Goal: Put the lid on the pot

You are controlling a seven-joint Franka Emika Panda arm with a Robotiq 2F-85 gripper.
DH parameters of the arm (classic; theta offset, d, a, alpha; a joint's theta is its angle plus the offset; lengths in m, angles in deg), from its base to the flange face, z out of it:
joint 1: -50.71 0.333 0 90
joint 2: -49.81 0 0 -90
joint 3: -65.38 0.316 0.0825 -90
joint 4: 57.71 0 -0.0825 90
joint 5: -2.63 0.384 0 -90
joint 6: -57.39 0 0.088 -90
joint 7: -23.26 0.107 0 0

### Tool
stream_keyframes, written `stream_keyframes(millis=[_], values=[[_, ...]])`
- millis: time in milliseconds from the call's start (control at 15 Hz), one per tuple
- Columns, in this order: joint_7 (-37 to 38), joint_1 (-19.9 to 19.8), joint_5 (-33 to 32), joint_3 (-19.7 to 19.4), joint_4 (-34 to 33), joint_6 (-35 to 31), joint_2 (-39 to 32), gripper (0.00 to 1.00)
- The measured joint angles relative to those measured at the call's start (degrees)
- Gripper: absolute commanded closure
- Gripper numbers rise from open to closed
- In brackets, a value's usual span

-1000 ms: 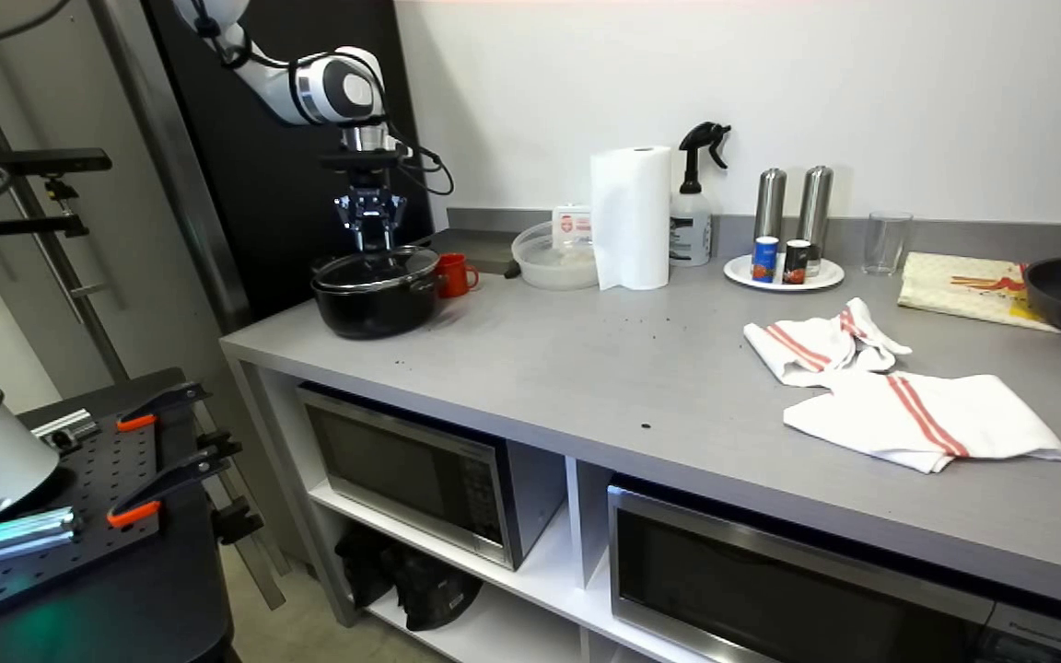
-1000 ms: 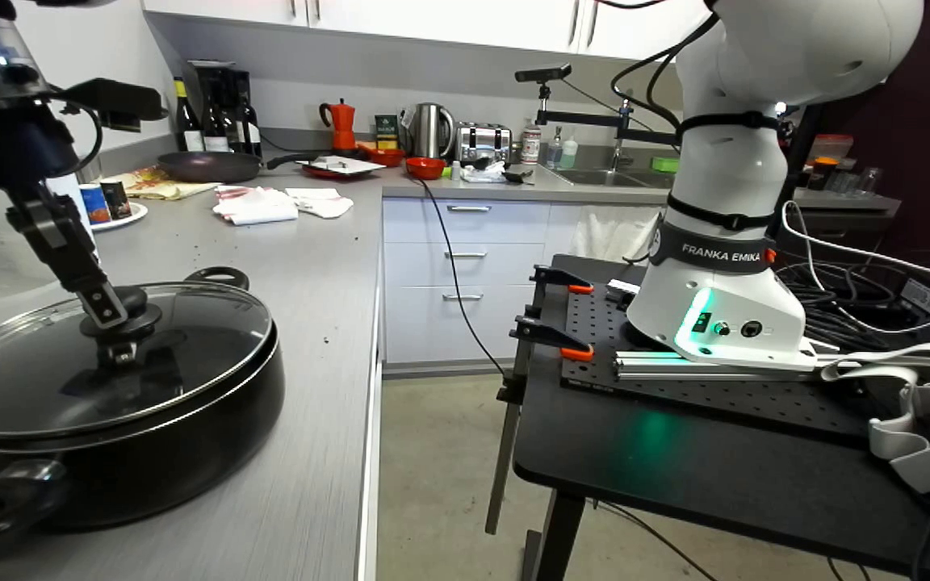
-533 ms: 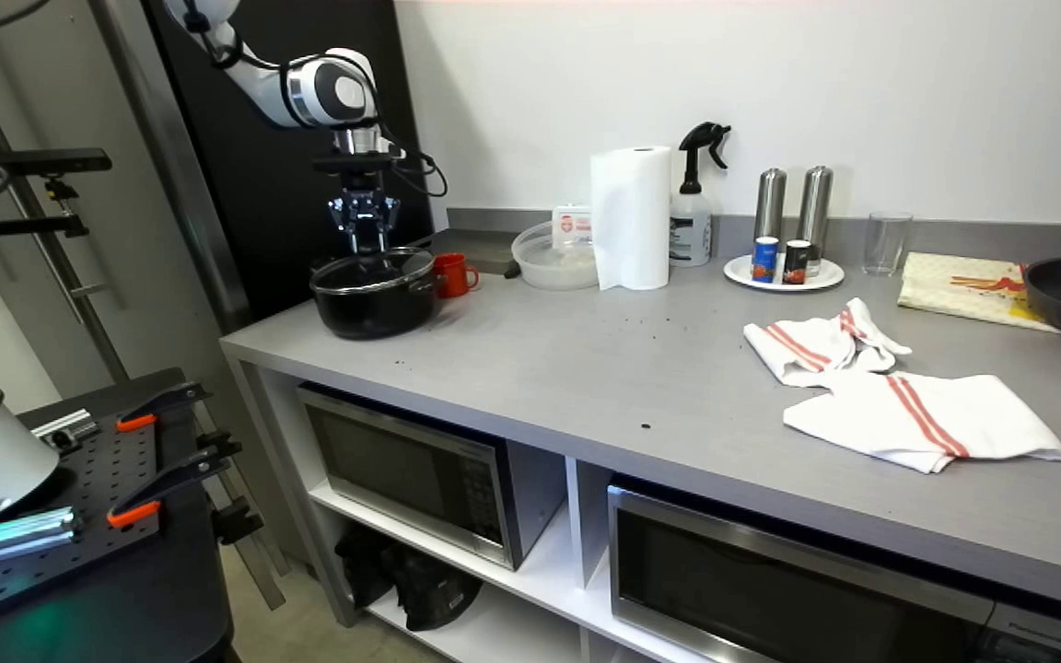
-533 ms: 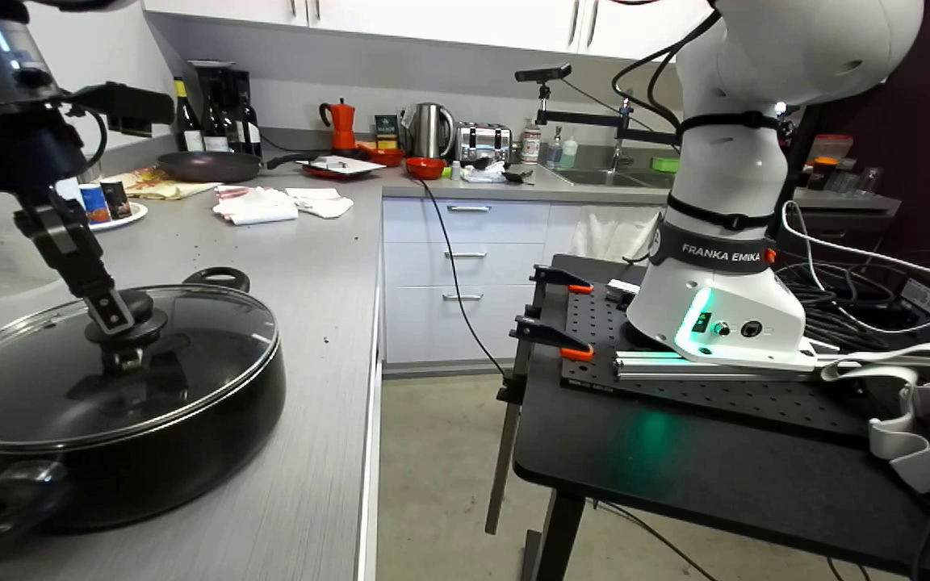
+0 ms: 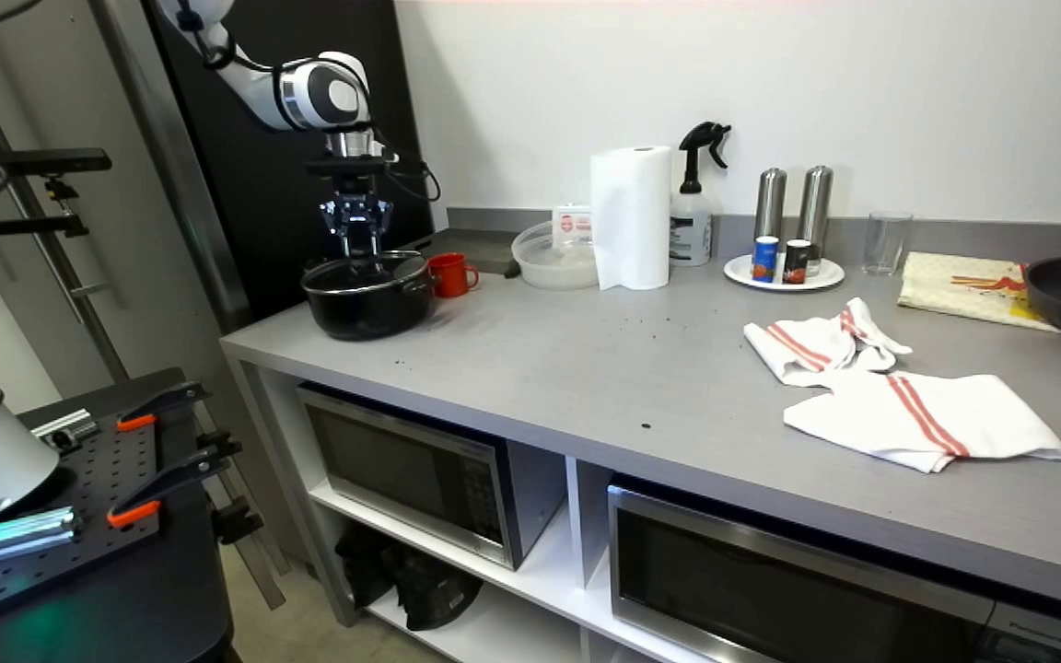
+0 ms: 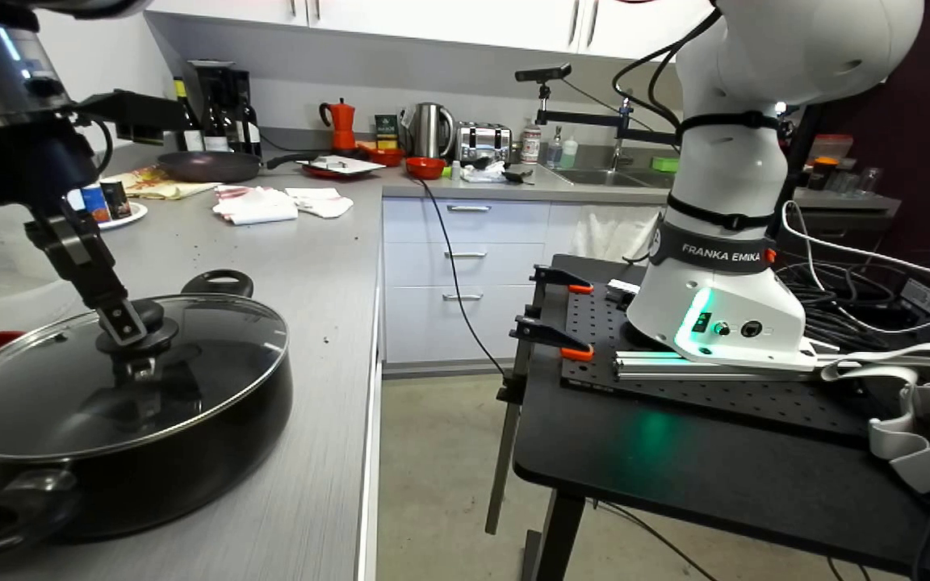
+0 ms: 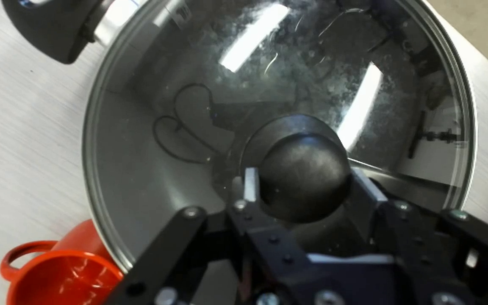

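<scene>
Glass lid point(image 6: 198, 363) on pot point(image 6: 215, 452), nr cntr edge point(image 5: 494, 424); claw point(image 7: 305, 184) gripping knob point(image 7: 305, 165); mug point(image 5: 450, 275) v. close.

A grey, finely grained surface point(image 5: 577, 368) carries a round black two-handled pot point(image 5: 369, 318) directly below the end effector point(image 5: 362, 252). Just beside the pot, near the end effector, stands a red one-handled mug point(image 5: 446, 274). Farther from the end effector stand a clear round plastic tub point(image 5: 553, 274), a white paper towel roll point(image 5: 632, 221) and a whitish spray bottle with a black trigger point(image 5: 690, 230); well apart from it rest a round white plate point(image 5: 740, 271), a clear drinking glass point(image 5: 887, 244), a cream printed cloth point(image 5: 963, 290) and white towels with red stripes point(image 5: 926, 419).
</scene>
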Motion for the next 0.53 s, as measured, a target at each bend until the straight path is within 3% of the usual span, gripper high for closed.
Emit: stream_keyframes(millis=[133,533], values=[[0.0,0.0,0.1,0.0,0.9,-0.4,-0.8,0.01],[0.0,0.0,0.1,0.1,2.0,-1.5,-2.6,0.00]])
